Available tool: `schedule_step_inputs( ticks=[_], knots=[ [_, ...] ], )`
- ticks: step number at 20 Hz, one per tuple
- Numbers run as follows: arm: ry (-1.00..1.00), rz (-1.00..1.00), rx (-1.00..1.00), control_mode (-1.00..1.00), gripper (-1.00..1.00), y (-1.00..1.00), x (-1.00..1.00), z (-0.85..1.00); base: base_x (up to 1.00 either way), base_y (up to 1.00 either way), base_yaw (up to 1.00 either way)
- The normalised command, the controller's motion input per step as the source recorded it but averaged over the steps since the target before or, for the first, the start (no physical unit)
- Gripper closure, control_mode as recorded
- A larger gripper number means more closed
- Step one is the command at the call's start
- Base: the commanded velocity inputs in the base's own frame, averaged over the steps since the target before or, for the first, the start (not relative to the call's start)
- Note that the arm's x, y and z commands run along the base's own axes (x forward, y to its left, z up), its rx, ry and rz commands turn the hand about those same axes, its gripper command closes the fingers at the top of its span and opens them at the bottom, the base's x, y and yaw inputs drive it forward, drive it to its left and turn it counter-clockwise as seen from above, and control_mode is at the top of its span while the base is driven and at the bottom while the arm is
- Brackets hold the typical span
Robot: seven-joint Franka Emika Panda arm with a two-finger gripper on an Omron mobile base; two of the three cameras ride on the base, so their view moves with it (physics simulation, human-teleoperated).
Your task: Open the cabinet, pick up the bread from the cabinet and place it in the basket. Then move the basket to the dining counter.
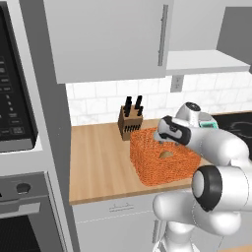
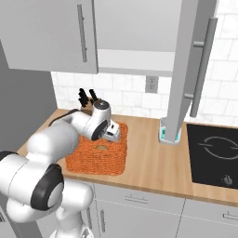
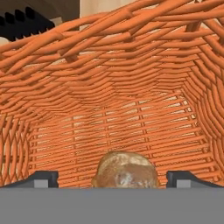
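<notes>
The orange woven basket stands on the wood worktop in front of the knife block. The small golden-brown bread lies on its floor. My gripper reaches down into the basket and is open. In the hand view its fingertips stand wide on either side of the bread, with a gap at each side. The narrow cabinet stands open, its white shelf bare and its door swung out. The dining counter is out of view.
A knife block stands just behind the basket. A black cooktop lies at the right, past a small white and teal object under the open door. A wider grey cabinet hangs above. Oven tower at left.
</notes>
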Motion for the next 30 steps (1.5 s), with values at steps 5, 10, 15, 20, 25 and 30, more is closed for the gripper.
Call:
schedule_step_inputs(
  ticks=[5, 10, 15, 20, 25, 30],
  knots=[
    [0.0, 0.0, 0.0, -1.0, -1.0, 0.02, -0.39, 0.3, 0.0, 0.0, 0.0],
    [-0.01, 0.0, -0.01, -1.0, -1.0, 0.0, -0.67, 0.64, 0.0, 0.0, 0.0],
    [0.0, -0.02, -0.1, -1.0, -1.0, -0.24, -0.61, 0.08, 0.0, 0.0, 0.0],
    [-0.01, -0.28, 0.0, -1.0, -1.0, -0.49, -0.36, 0.11, 0.0, 0.0, 0.0],
    [-0.06, -0.25, 0.05, -1.0, -1.0, -0.29, -0.28, 0.18, 0.0, 0.0, 0.0],
    [0.02, -0.3, 0.12, -1.0, -1.0, -0.35, -0.26, 0.07, 0.0, 0.0, 0.0]
  ],
)
